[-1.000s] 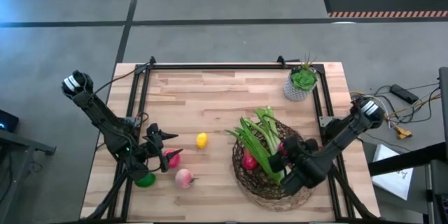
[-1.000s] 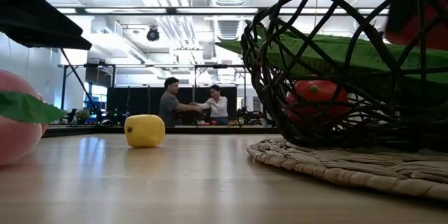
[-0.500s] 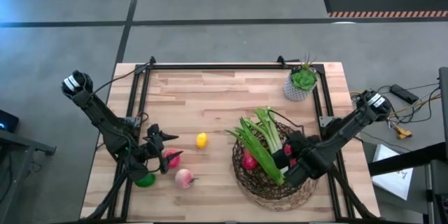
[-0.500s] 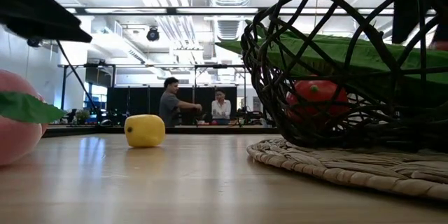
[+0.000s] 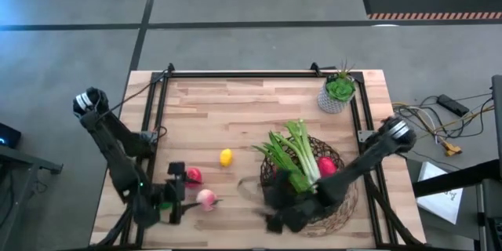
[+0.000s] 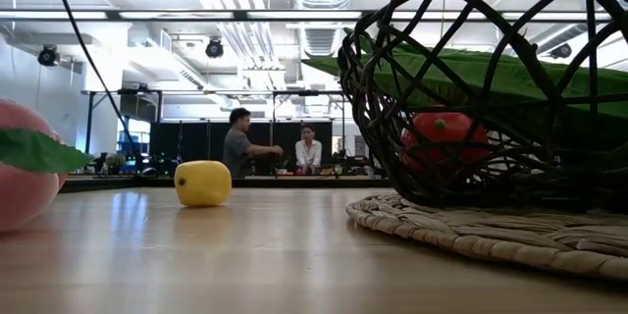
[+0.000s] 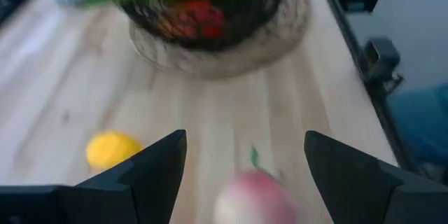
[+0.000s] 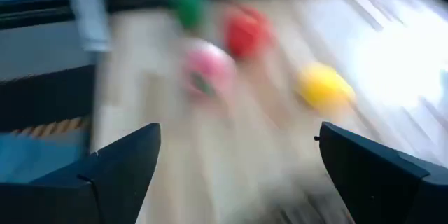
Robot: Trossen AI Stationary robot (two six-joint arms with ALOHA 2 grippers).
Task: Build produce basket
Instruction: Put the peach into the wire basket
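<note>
Your left gripper [image 5: 174, 194], fingers spread, sits beside the peach [image 5: 205, 198]; right gripper [image 5: 271, 204], fingers spread, nearer the basket [image 5: 342, 201].

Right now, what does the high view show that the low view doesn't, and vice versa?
High view only: the right arm and most of the left, the left hand by the peach near the table's front left, the right hand at the basket's front edge, the lime, the apple, a potted plant at the back right.
Low view only: the room behind the table with two people far off, and ceiling lights.
Both: the lemon, the peach, the basket with leafy green and red produce, on a woven mat.
</note>
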